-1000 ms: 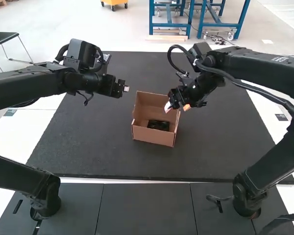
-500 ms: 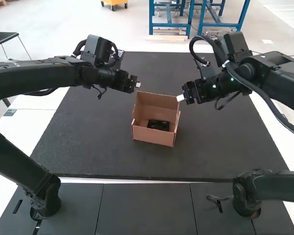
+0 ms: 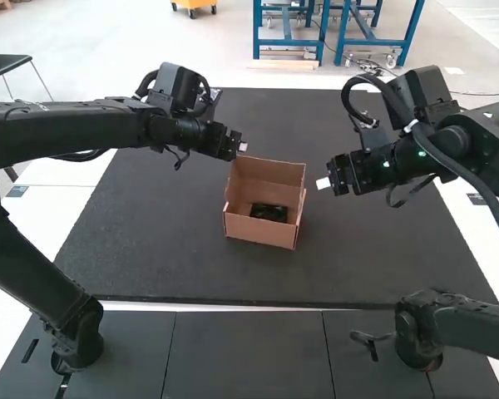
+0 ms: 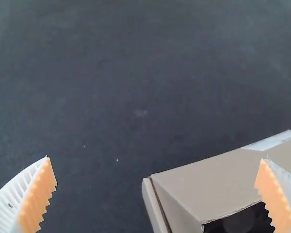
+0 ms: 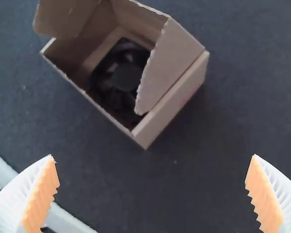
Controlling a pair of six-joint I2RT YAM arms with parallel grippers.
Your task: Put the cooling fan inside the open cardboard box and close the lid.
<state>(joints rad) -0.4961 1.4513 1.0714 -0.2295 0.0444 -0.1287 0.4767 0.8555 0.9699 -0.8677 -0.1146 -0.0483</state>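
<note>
**Fan in the box, lid open, both hands spread**

In the high view the cardboard box [image 3: 258, 231] stands near the middle of the frame, on a black mat [image 3: 150, 224] that covers most of the white counter [image 3: 25, 224]. Its top is open. The rear panel stands upright above the other walls, and the right wrist view shows a side flap [image 5: 160, 63] leaning in over the opening without covering it. The cooling fan [image 3: 269, 211], dark and flat, lies on the floor of the box, toward the right wall as the high view shows it.

The left hand [image 3: 241, 147] hangs above and to the left of centre in the high view, just over the rear left corner of the box. It does not touch the cardboard. Its ribbed white fingers [image 4: 31, 194] stand wide apart with nothing between them but a corner of the box farther off and the mat beyond.

The right hand [image 3: 323, 183] hangs right of centre in the high view, just beside the upper right edge of the box and clear of it. Its orange pads [image 5: 39, 191] are also spread wide and grip nothing. From its wrist camera the box sits well below, with the fan visible inside past the leaning flap.

Both arms reach in from the frame's sides, the left from the left edge and the right from the right edge.
</note>
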